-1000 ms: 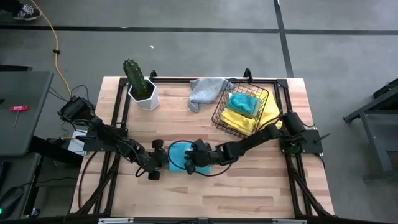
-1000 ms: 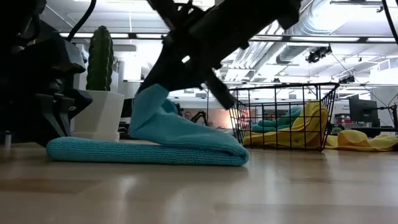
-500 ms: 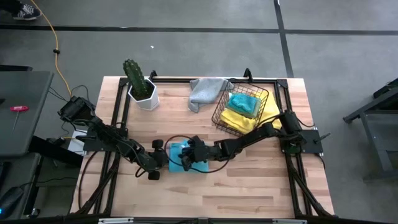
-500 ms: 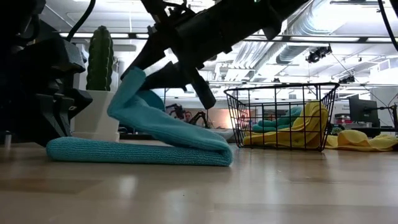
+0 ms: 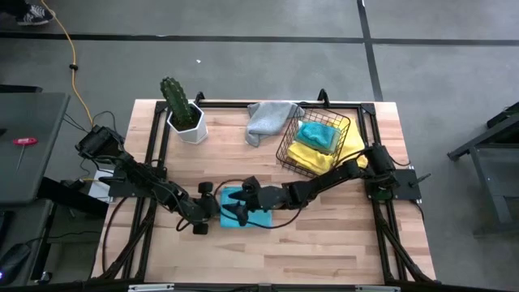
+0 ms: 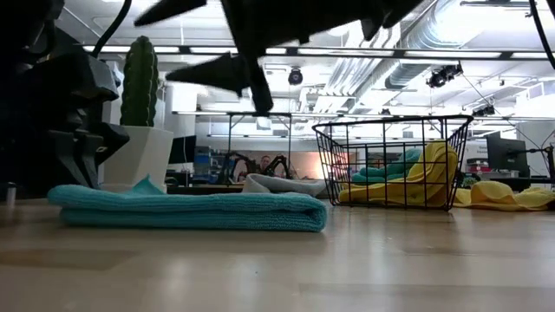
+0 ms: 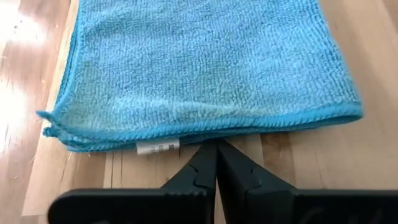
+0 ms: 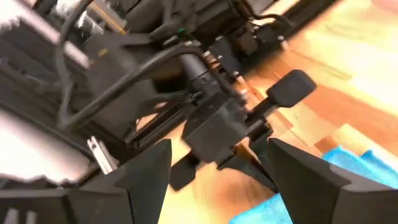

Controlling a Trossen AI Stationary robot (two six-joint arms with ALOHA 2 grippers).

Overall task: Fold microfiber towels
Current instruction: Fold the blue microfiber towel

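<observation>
A teal microfiber towel (image 5: 253, 212) lies folded flat in layers on the table's middle (image 6: 186, 211). My left gripper (image 7: 216, 147) is shut, its tips at the towel's edge (image 7: 205, 134) beside a small white label. My right gripper (image 5: 236, 211) hangs open just above the towel's left part, clear of it (image 6: 204, 43). Its wrist view looks past its spread fingers (image 8: 214, 186) at the left arm and a strip of the teal towel (image 8: 329, 174). My left gripper's shut fingertips (image 7: 208, 155) meet the folded towel's edge (image 7: 186, 138) next to the white label, coming slanting down from the table's left. Whether they press on the cloth or only stand against it cannot be told. The towel lies flat on the table.
A cactus in a white pot (image 5: 182, 113) stands at the far left. A black wire basket (image 5: 312, 146) at the far right holds teal and yellow towels (image 5: 316, 134), with yellow cloth spilling out (image 5: 354, 146). A grey towel (image 5: 268, 120) lies against the basket's left side.
My right gripper carried the towel's upper layer toward the table's left, opened and let go, then rose and tipped up toward level. The raised layer has fallen flat onto the lower one, so the towel now lies folded over. The lower layer stayed in place.
</observation>
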